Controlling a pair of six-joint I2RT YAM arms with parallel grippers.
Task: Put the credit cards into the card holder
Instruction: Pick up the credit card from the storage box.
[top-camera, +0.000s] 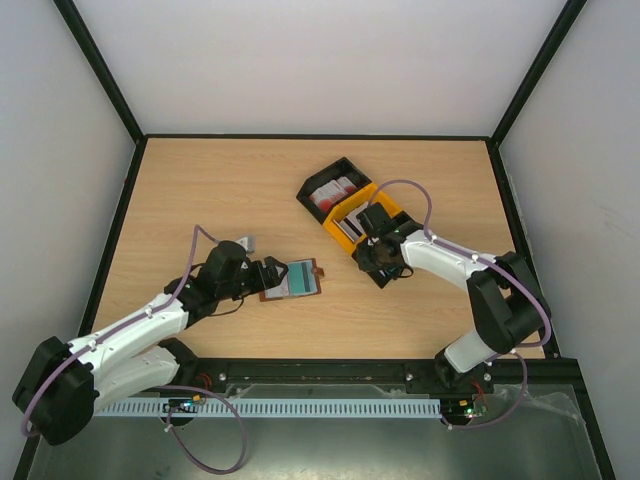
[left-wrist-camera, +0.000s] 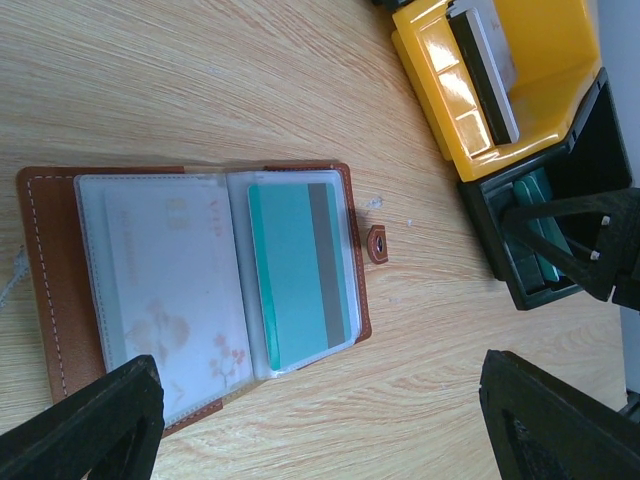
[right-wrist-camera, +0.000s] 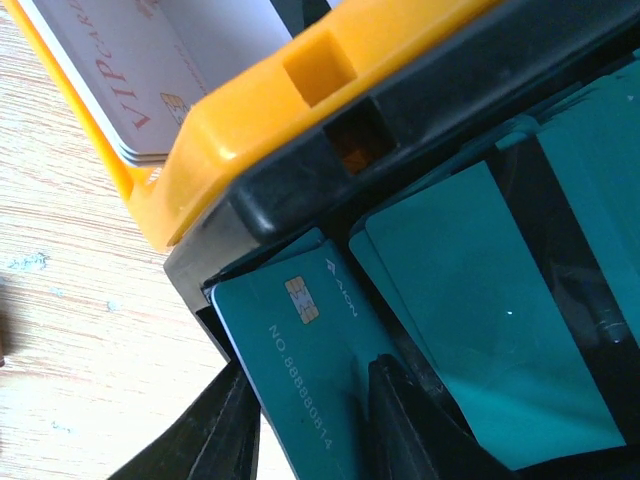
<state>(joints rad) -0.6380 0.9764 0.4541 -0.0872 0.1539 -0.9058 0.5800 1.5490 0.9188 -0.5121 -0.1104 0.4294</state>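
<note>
Starting big: the table (top-camera: 200, 190) has the black-and-yellow tray (left-wrist-camera: 432, 85) out to your right and the card holder (left-wrist-camera: 45, 270) lying open and flat to your left, well apart from the tray.

Your left gripper (left-wrist-camera: 320, 385) hangs well above the near edge of the holder with its fingers spread wide and nothing between them. Your right gripper (right-wrist-camera: 310, 430) is down in the black end compartment, and its fingers are part open around one teal card (right-wrist-camera: 300, 350), chip side up, still in the stack of teal cards (right-wrist-camera: 480, 330).

So you're about to grip the card. I'd lift that card straight up until it's past the black wall before you swing left, because its corner sits right under the rim and could snag. Keep the squeeze steady, since thin plastic slips.

One sleeve already has a teal card (left-wrist-camera: 285, 275) in it, so aim for a free one. I'd also have the left gripper pin the leather so the holder doesn't skate. Watch the little snap tab (left-wrist-camera: 378, 243).
</note>
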